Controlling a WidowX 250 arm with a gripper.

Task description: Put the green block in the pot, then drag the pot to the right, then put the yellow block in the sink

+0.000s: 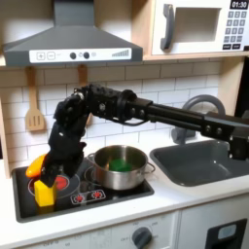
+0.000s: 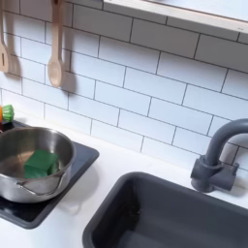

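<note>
A: Sitting on the black stovetop (image 1: 117,197), the pot (image 1: 122,167) has the green block (image 1: 118,164) inside it. In the second exterior view the green block (image 2: 41,162) lies flat on the pot's (image 2: 60,145) floor, near the middle.

B: Gripper?

A: Gripper (image 1: 46,171) is low at the first exterior view's left, over the red burner rings, well apart from the pot. Fingers apart, but too dark and blurred; cannot tell how far open. Nothing is held.

B: Yellow block?

A: Yellow block (image 1: 44,193) stands on the stove's front left corner, just below the gripper. An orange carrot (image 1: 35,164) is just behind it.

B: Sink?

A: Sink (image 1: 206,162) lies to the first exterior view's right, set in the white counter; dark basin (image 2: 165,215) and curved faucet (image 2: 221,155) in the second exterior view. Wooden spoons (image 2: 55,53) hang on the tiled wall.
</note>
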